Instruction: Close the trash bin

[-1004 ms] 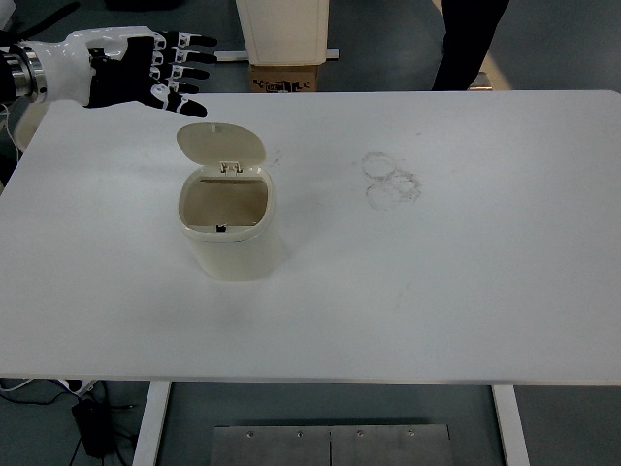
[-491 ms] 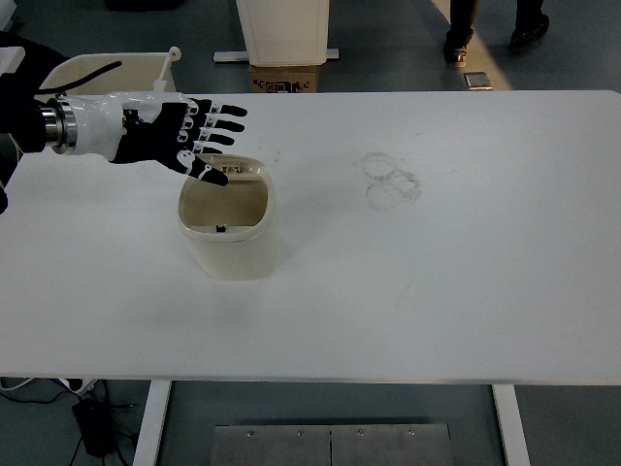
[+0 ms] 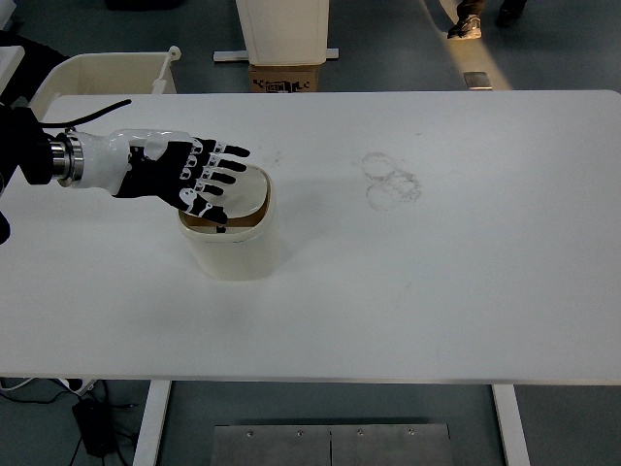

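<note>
- Cream trash bin [image 3: 233, 248] standing left of centre on the white counter [image 3: 437, 291].
- Lid [image 3: 245, 192] tilted low over the opening, a sliver of dark interior visible at the near rim.
- Left hand [image 3: 179, 173] reaching in from the left edge, palm down, lying over the lid.
- Fingers [image 3: 221, 178] spread and flat, gripping nothing.
- Faint ring-shaped marks [image 3: 390, 180] on the counter, right of the bin and well apart.
- Cardboard box [image 3: 286, 77] on the floor beyond the far edge, top centre.

Left hand [image 3: 179, 175] flat, fingers [image 3: 221, 165] extended.
</note>
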You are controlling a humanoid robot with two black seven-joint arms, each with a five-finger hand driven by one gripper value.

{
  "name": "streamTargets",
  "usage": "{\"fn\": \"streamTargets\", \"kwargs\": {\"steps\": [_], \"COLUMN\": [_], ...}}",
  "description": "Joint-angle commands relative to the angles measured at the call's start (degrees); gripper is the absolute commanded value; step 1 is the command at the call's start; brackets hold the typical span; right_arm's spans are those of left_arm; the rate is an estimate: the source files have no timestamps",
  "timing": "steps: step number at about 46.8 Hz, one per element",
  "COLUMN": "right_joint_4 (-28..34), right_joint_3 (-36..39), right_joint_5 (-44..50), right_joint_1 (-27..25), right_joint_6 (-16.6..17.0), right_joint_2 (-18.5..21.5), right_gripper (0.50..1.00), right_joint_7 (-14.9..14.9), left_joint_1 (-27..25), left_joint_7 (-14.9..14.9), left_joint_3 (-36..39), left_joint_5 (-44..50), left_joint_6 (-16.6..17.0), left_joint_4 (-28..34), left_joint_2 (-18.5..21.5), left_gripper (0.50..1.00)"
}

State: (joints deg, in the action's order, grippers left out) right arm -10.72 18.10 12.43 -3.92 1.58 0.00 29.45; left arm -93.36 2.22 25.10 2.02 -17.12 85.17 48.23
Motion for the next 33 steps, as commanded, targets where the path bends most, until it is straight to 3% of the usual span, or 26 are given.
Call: {"fn": "streamTargets", "kwargs": {"steps": [1, 33], "right_joint_4": [0.0, 0.0], "right_joint_3": [0.0, 0.0], "right_joint_5": [0.06, 0.06], "right_joint_1": [0.05, 0.05], "right_joint_6": [0.0, 0.0], "right_joint_2": [0.0, 0.0], "right_gripper": [0.991, 0.991], "right_joint_7": [0.0, 0.0], "left_joint_1": [0.63, 3.27], "left_joint_7": [-0.02, -0.02], "left_joint_3": [0.04, -0.05], "left_joint_5": [0.0, 0.0], "left_joint_6": [0.07, 0.16], "left_joint_4": [-0.01, -0.1], "left_joint_2": [0.02, 0.11], "left_gripper": [1.0, 1.0]}}
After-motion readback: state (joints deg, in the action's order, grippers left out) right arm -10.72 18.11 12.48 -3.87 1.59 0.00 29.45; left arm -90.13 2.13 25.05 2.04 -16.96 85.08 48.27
